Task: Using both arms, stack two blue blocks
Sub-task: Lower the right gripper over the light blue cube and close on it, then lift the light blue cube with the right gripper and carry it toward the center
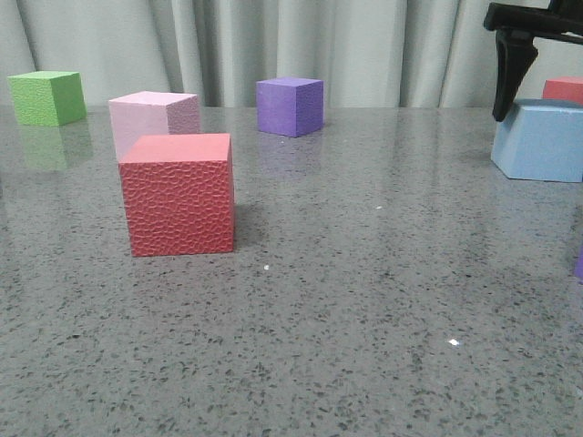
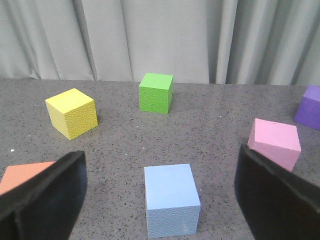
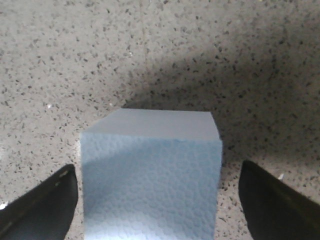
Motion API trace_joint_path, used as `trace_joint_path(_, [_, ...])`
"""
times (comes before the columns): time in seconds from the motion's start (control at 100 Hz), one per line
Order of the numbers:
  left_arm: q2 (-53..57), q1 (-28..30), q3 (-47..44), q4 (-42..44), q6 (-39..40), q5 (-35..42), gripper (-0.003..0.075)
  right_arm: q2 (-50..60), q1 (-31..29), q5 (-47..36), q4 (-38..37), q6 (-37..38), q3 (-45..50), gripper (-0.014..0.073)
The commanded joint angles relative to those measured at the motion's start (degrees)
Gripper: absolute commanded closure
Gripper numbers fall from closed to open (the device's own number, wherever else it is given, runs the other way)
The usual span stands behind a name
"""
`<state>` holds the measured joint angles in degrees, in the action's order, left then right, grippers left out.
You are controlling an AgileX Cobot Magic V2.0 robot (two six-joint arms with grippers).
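Note:
One light blue block rests on the table at the far right of the front view. My right gripper's dark finger reaches down beside its left side. In the right wrist view this pebbled block lies between the open fingers, with gaps on both sides. My right gripper is open. The second blue block, smooth on top, sits on the table ahead of and below my left gripper's wide-open fingers. My left gripper is open and touches nothing. The left arm is out of the front view.
A red cube stands mid-left with a pink cube behind it. A green cube and a purple cube stand near the curtain. Another red cube sits behind the blue block. A yellow cube shows in the left wrist view.

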<state>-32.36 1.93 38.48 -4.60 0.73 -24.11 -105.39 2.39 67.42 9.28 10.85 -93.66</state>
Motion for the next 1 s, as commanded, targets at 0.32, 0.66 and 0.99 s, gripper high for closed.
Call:
trace_joint_path(0.32, [-0.5, 0.1, 2.3, -0.4, 0.0, 4.8, 0.0135, 1.9, -0.2, -0.6, 0.6, -0.2, -1.9, 0.0087])
trace_joint_path(0.66, [-0.5, 0.1, 2.3, -0.4, 0.0, 4.8, 0.0136, 1.9, -0.2, -0.5, 0.6, -0.2, -1.9, 0.0118])
trace_joint_path(0.99, [-0.5, 0.1, 2.3, -0.4, 0.0, 4.8, 0.0136, 2.1, -0.1, -0.4, 0.6, -0.2, -1.9, 0.0118])
